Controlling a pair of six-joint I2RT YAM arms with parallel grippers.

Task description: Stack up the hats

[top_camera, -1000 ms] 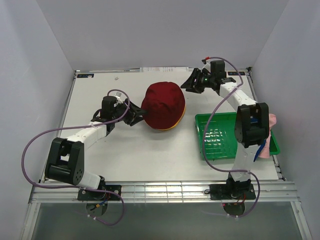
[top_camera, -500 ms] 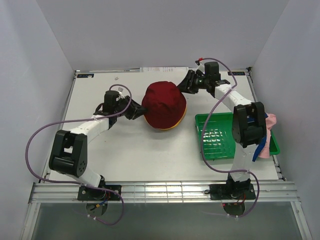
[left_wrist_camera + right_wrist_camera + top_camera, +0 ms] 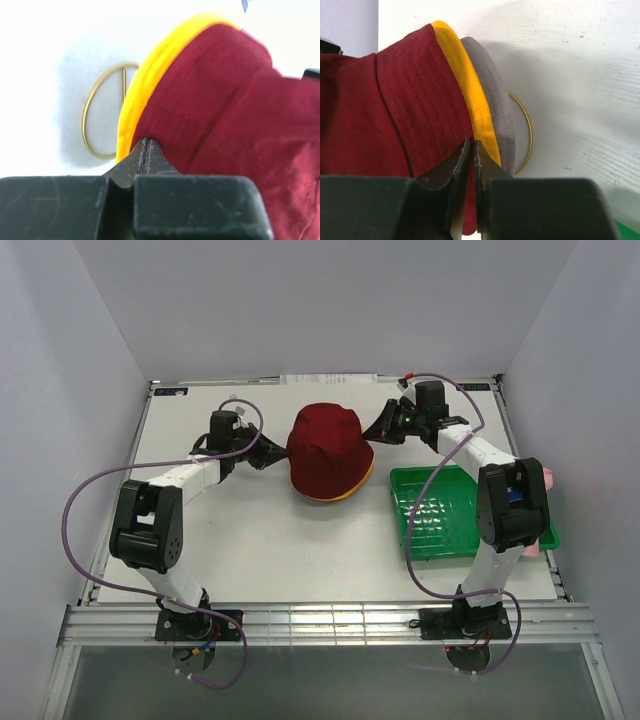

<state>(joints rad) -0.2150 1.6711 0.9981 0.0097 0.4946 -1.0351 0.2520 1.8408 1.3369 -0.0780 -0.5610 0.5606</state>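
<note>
**Dark red hat** (image 3: 330, 448): top of the stack, lying between the two claws.
**Beneath it:** yellow hat (image 3: 134, 100) and grey hat (image 3: 492, 95). A gold wire stand (image 3: 92, 117) shows just beyond the fingertips.
**Left gripper** (image 3: 146, 148): pinched tight on the dark red hat's brim.
**Right gripper** (image 3: 472, 147): clamped on the opposite brim.
**Step:** probably seating the dark red hat.
**Next:** likely an even downward tug on both sides, then letting go.

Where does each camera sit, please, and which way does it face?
Top external: above and behind both arms, which show whole, facing down at the table.
Left wrist: on that wrist, facing past the left gripper to the dark red hat.
Right wrist: likewise, past the right gripper to its opposite brim.
Shared: both wrist views show the yellow hat and gold wire ring.
</note>
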